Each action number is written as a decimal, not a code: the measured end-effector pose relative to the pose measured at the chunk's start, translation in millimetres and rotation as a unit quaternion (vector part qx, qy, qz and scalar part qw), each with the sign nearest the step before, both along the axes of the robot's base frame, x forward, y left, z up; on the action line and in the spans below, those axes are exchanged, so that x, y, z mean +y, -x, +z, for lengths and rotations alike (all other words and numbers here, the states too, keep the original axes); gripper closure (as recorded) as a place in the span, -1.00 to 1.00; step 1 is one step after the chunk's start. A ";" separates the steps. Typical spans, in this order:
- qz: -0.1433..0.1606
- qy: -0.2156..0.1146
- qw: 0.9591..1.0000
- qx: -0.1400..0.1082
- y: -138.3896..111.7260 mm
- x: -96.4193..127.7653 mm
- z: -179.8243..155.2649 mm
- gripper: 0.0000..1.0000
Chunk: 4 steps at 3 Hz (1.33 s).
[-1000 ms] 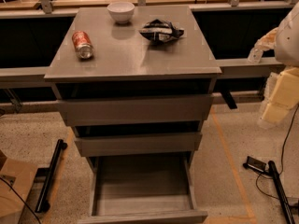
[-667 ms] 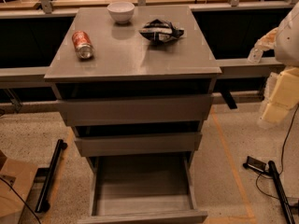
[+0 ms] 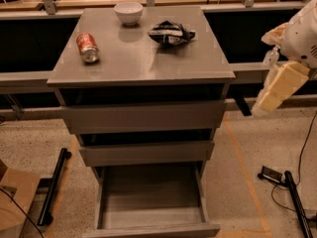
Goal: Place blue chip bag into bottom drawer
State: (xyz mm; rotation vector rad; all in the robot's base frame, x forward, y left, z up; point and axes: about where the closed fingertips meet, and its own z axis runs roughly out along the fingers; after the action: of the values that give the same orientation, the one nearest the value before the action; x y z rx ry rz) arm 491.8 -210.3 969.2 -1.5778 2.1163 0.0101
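The blue chip bag (image 3: 171, 32), dark and crumpled with silvery patches, lies on the grey cabinet top (image 3: 143, 63) at the back right. The bottom drawer (image 3: 151, 202) is pulled out and open, and its inside is bare. The two upper drawers are slightly ajar. My gripper (image 3: 266, 99), cream-coloured on a white arm, hangs in the air to the right of the cabinet. It is higher than the cabinet top, well apart from the bag, and holds nothing that I can see.
A red soda can (image 3: 87, 47) lies on its side at the left of the cabinet top. A white bowl (image 3: 128, 12) stands at the back. Black cables and a small device (image 3: 273, 174) lie on the floor at the right. A cardboard box (image 3: 15, 197) sits at the lower left.
The gripper has shifted a little to the left, toward the cabinet. The bag, can, bowl and drawers have not moved.
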 end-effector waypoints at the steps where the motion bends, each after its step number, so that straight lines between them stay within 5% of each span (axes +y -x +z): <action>1: -0.010 -0.065 0.998 0.012 -33.7 7.9 -13.2 -1.00; 3: -0.024 -0.099 0.995 0.010 -47.8 16.0 -24.5 -1.00; 4: -0.002 -0.157 0.987 -0.032 -87.3 47.5 -20.9 -1.00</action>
State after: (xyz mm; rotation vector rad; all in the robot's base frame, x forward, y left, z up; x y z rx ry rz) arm 579.2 -162.8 948.2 -1.3682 1.9557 0.2740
